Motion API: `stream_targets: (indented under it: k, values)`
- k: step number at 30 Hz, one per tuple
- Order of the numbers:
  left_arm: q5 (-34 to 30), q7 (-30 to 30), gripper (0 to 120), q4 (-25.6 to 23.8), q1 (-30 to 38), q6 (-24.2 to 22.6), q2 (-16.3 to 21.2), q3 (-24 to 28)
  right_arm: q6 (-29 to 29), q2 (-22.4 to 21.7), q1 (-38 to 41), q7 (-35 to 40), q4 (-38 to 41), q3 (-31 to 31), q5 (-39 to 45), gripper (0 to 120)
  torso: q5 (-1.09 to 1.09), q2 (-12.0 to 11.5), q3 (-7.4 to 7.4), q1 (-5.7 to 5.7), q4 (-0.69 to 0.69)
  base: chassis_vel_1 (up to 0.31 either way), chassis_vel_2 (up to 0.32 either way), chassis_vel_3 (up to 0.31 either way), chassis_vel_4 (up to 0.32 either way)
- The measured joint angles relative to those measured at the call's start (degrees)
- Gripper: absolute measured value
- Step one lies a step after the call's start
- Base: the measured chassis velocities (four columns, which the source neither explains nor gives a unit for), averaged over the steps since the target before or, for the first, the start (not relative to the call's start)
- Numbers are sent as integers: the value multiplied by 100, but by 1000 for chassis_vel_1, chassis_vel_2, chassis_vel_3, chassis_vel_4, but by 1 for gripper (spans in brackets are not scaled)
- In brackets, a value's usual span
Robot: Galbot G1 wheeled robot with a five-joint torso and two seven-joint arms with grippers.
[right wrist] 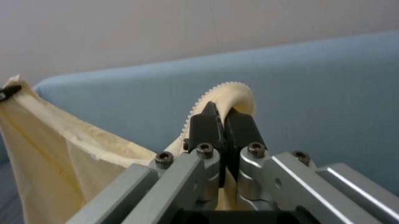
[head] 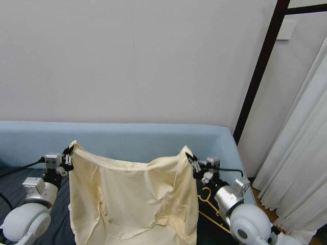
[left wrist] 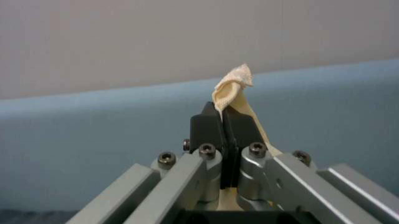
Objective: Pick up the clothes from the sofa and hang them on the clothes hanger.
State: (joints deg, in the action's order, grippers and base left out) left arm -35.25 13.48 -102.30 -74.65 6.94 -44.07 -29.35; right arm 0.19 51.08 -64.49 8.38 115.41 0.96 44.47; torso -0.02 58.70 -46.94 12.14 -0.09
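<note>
Cream fabric first: the garment is up off the sofa, spread between both grippers before the backrest. Left gripper is clamped tight on one top corner, right gripper pinched on the other. Hanging's not done; a hanger lies on the seat by the sofa's right end. Rack post stands past that end, curtain close by, so probably tight there.

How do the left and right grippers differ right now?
The left gripper pinches the garment's corner on the robot's left; the right gripper pinches the opposite corner. A small folded tip pokes past the left fingers, while a zigzag-cut edge curls over the right fingers. The right gripper is close to a hanger; the left is far from it. Both are shut on the garment, holding it spread before the sofa.
</note>
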Motion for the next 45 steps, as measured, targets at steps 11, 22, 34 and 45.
stream_targets:
  k: [11,22,34,45]
  values:
    - [316,-2,0,348,77,110,-423,466,204,467,-636,-141,-882,-148,-506,0,2,0,0,0,0,0,0,0,0]
    - [336,15,0,481,157,140,-450,578,218,395,-1089,-242,-1267,-93,-837,9,2,0,0,0,0,0,0,0,0]
    - [179,25,0,715,377,130,-334,660,662,-20,-1671,-678,-931,419,-1120,54,1,0,0,0,-2,0,0,0,0]
    - [257,-8,0,685,282,212,-394,725,-56,99,-1139,-186,-969,391,-306,91,2,0,0,0,0,0,0,0,0]
